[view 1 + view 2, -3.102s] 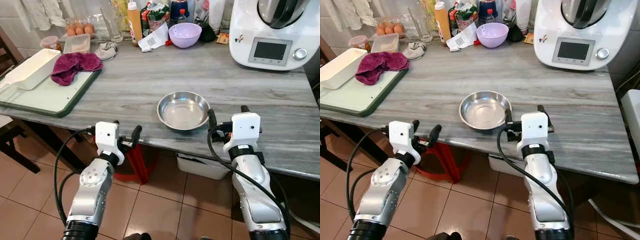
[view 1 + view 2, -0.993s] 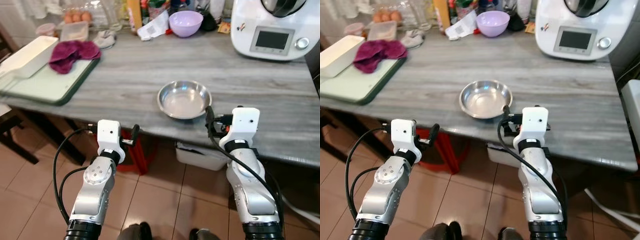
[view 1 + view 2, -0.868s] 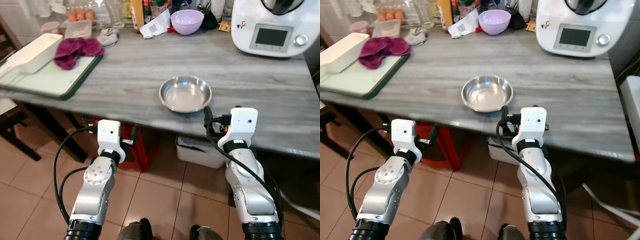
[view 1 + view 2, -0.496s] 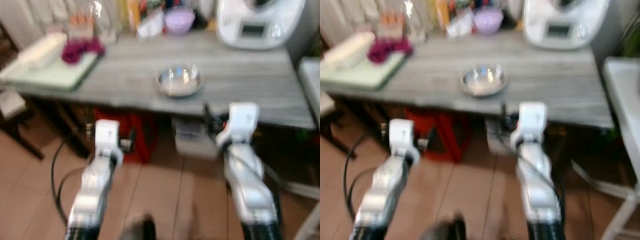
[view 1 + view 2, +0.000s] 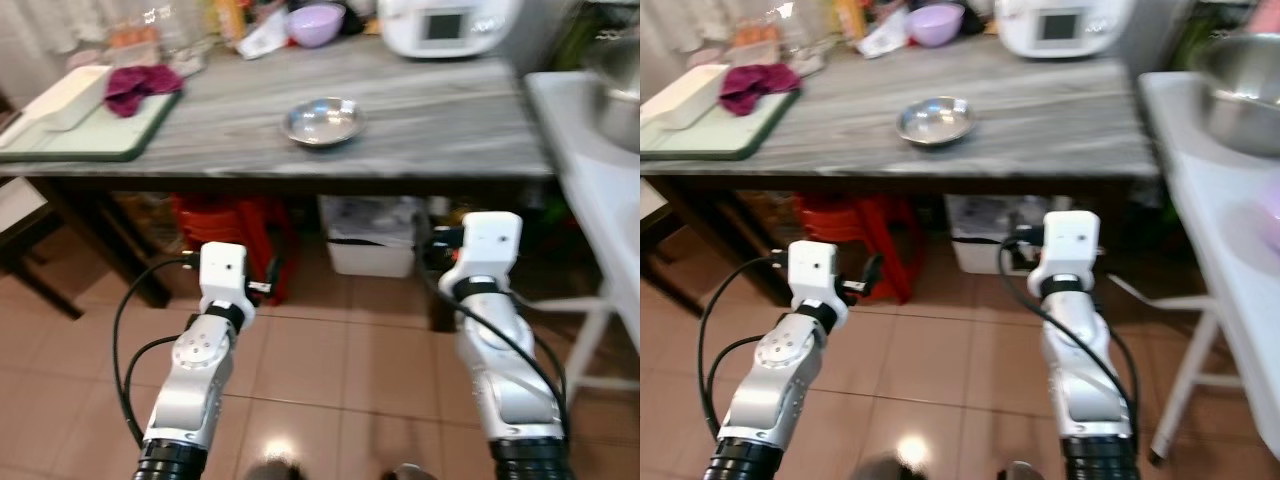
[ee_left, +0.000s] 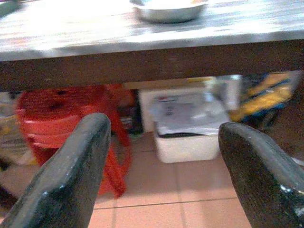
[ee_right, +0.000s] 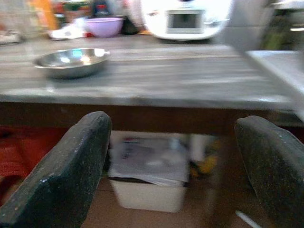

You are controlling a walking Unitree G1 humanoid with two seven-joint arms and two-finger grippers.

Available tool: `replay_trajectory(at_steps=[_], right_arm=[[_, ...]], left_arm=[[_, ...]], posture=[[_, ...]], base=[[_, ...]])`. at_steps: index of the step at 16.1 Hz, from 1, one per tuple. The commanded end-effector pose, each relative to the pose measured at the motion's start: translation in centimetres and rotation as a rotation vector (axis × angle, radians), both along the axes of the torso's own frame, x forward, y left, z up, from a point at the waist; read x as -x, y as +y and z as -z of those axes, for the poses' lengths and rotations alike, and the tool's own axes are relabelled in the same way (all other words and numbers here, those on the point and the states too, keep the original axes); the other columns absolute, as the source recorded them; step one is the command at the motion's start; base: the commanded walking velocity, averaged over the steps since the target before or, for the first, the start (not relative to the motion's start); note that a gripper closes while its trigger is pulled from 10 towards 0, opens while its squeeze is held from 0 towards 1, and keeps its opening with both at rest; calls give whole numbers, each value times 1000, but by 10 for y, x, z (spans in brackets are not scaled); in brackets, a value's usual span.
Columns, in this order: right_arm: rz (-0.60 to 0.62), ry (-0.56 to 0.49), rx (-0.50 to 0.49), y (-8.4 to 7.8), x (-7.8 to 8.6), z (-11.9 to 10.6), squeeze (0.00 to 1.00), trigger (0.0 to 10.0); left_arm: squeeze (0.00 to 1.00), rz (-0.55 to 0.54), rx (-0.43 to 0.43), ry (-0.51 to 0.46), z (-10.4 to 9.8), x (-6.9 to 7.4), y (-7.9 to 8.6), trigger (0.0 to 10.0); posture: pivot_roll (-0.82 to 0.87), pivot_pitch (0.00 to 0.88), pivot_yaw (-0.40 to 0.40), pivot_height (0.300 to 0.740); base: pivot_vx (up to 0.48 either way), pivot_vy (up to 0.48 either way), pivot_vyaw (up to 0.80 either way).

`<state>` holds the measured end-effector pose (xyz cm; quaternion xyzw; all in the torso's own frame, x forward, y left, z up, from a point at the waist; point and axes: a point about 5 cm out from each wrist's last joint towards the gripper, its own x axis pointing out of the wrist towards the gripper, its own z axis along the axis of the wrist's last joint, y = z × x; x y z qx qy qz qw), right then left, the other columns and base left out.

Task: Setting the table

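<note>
Bright overhead light, floor glare, motion blur.

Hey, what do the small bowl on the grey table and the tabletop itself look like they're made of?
The small bowl looks like polished metal, likely stainless steel: silvery, with bright reflections along its rim. The tabletop looks like grey stone or a stone-look laminate: pale streaked veining with a matte surface, though the blur leaves that open.
</note>
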<state>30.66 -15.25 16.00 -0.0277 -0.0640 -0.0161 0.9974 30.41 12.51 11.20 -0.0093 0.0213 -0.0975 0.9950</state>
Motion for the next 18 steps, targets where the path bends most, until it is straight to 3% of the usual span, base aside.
replay_trajectory(at_steps=[1,6,10,18], right_arm=[[-32,3,-19,10,0,1,0,10000],[-20,2,-20,9,0,2,0,10000],[-24,-4,-20,11,0,2,0,10000],[-27,0,-20,12,3,4,0,10000]], left_arm=[[0,-28,-17,14,4,2,10,10000],[0,-13,-24,5,3,2,9,10000],[0,27,12,-28,-2,3,10,10000],[0,50,0,-40,-5,5,8,10000]], posture=[[-97,127,96,740],[-95,130,102,740],[-95,131,105,740],[-87,145,108,740]], base=[[-311,0,0],[-291,0,0],[0,0,0],[0,0,0]])
